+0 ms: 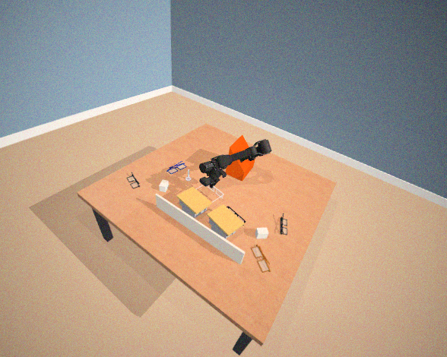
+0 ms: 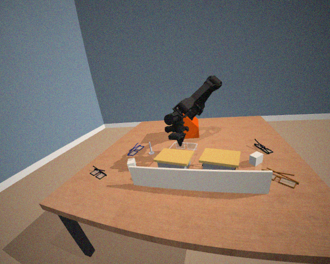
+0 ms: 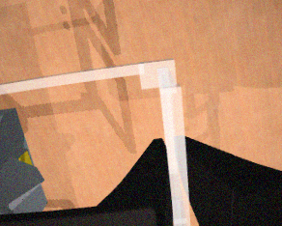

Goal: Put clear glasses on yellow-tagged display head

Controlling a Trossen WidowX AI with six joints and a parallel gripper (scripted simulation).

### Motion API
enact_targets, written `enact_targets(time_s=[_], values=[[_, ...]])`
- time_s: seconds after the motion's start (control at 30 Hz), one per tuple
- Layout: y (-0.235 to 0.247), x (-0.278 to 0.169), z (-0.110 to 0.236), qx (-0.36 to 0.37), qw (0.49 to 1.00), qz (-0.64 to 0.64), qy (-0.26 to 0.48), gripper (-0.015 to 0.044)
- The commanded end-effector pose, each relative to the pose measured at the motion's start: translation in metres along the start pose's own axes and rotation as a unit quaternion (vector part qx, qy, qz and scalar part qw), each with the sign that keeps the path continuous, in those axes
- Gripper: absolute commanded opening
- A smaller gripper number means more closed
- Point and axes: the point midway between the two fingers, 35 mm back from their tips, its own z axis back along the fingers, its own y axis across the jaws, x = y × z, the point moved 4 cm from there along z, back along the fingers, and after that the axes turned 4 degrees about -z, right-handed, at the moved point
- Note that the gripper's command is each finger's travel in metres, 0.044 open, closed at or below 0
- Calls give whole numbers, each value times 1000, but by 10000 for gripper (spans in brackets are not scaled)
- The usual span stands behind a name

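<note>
The hand (image 2: 179, 141) is pinched shut on the clear glasses (image 2: 183, 145), holding them by the frame just above the bench (image 2: 187, 221). In the wrist view the pale frame (image 3: 172, 155) runs right between the dark fingers.

Picking up is done. Carrying looks well under way, because the glasses hang just beside the nearer display head (image 2: 173, 158), on the arm's side of it. A grey face with a small yellow mark (image 3: 25, 158) shows at the edge of the wrist view (it may be the yellow tag, but it is too small to be sure).

Still to do: slide the bridge onto the nose, get both temples behind the ears, set them straight, then let go. The other head (image 2: 219, 159) sits close by, so it must not be bumped.
</note>
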Motion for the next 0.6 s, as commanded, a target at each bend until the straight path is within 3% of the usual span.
enact_targets(time_s=[0.0, 0.57], values=[[8, -1, 0, 1, 1000, 0, 2, 0], [31, -3, -1, 2, 1000, 0, 2, 0]])
